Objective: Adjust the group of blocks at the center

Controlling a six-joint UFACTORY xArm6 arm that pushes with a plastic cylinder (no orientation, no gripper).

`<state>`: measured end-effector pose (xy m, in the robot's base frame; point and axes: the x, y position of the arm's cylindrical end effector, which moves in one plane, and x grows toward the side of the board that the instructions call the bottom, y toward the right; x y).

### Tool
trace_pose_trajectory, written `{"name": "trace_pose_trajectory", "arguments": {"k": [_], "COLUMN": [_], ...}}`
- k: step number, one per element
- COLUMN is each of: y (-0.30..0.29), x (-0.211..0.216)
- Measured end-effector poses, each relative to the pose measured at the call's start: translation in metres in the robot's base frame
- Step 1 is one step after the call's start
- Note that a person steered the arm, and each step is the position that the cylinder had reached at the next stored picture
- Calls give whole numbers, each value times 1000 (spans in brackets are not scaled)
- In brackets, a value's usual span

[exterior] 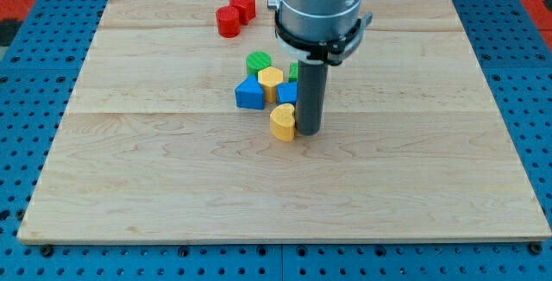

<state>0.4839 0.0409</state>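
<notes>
You are looking at a wooden board on a blue pegboard, with my tip down on the wood. There is no claw here to spread or pinch — only the straight dark rod, so its state does not apply.

Take the yellow heart-shaped block as your landmark. My tip stands just to its right in the view, touching or nearly so. The centre group sits just above that heart: a blue triangular block up and to the left, a yellow hexagonal block directly above, a green cylinder higher still. A second blue block and a green block are partly hidden by the rod.

Well above the heart, near the board's top edge, lie a red cylinder and another red block, touching.
</notes>
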Motion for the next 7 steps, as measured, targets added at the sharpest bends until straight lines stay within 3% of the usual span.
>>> {"name": "trace_pose_trajectory", "arguments": {"k": [2, 3, 4, 5, 7], "y": [4, -21, 7, 39, 4], "x": [-32, -35, -38, -61, -113]}}
